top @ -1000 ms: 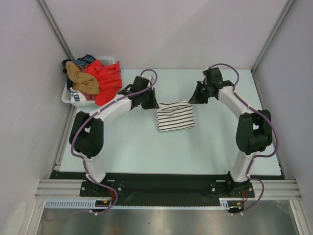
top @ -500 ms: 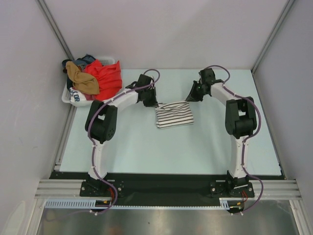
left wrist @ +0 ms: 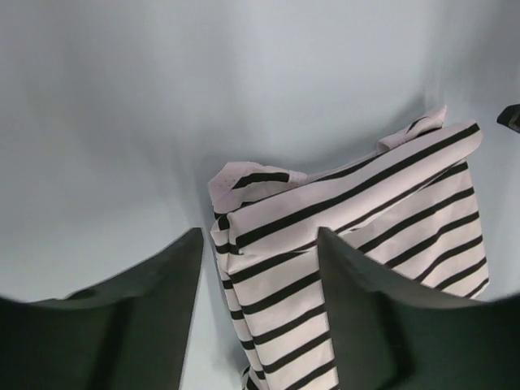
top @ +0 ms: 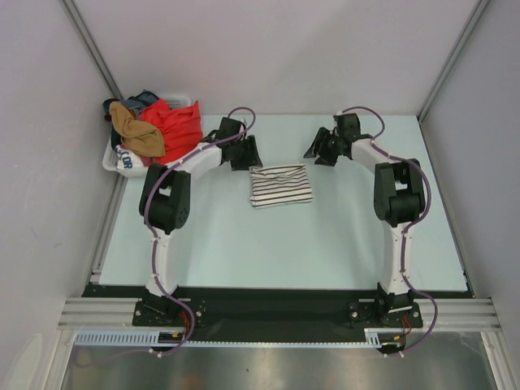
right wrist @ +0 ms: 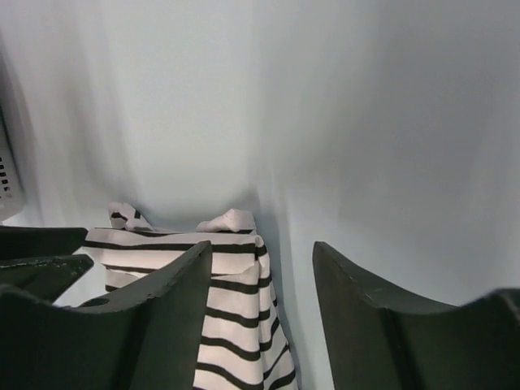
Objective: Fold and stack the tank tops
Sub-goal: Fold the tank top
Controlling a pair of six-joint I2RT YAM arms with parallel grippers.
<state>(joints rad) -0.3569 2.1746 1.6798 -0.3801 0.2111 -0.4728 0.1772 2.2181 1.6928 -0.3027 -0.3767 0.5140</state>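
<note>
The white tank top with thin black stripes (top: 280, 185) lies folded into a small rectangle on the table, its strap ends bunched at the far edge. My left gripper (top: 244, 154) hangs open just above its far-left corner, with the striped cloth (left wrist: 357, 203) showing loose between the fingers (left wrist: 258, 236). My right gripper (top: 317, 150) stands open off the far-right corner; the cloth (right wrist: 236, 309) lies by its left finger (right wrist: 262, 248), untouched. The tan-brown tank top (top: 134, 132) is draped over the pile in the basket.
A white laundry basket (top: 114, 162) sits at the table's far-left corner, heaped with a red garment (top: 175, 130) and darker clothes. Grey walls close in on the left, right and back. Both arms reach towards the far half of the pale table (top: 325, 236).
Both grippers have opened and let go of the striped top. It now rests flat, a little farther back and left. Both wrists have drawn back from it towards the far side.
</note>
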